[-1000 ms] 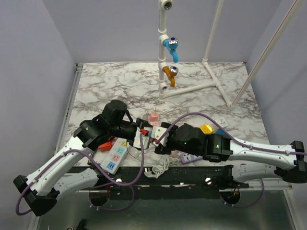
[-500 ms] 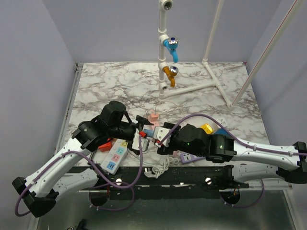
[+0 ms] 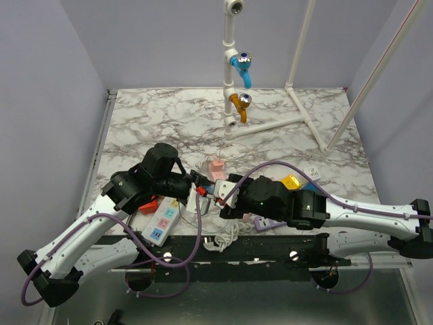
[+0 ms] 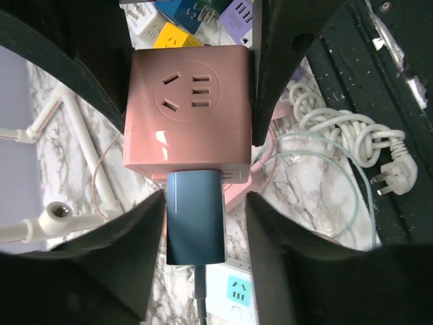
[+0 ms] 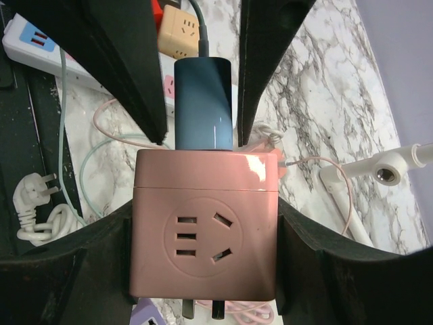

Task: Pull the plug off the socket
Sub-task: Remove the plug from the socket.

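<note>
A pink socket cube [image 5: 206, 230] is clamped between my right gripper's [image 5: 206, 210] fingers, held above the table. A dark blue plug [image 5: 203, 101] with a grey cable sits in its far face. In the left wrist view the cube [image 4: 189, 95] is at the top and the plug [image 4: 196, 217] hangs below it. My left gripper [image 4: 204, 203] straddles the plug: one finger touches its side and a gap shows on the other side. In the top view the two grippers meet nose to nose, the left gripper [image 3: 196, 183] facing the right gripper [image 3: 218, 195].
Below lie a white power strip [image 3: 162, 220], a coiled white cable with a plug [image 3: 226, 233], an orange adapter [image 3: 150, 203], a yellow cube [image 3: 291, 181], a purple strip [image 3: 267, 222] and another pink socket [image 3: 216, 166]. A white pipe frame with taps [image 3: 238, 68] stands behind.
My left gripper has closed a little, and its fingers now sit on either side of the plug. The right gripper has held the cube nearly still.
</note>
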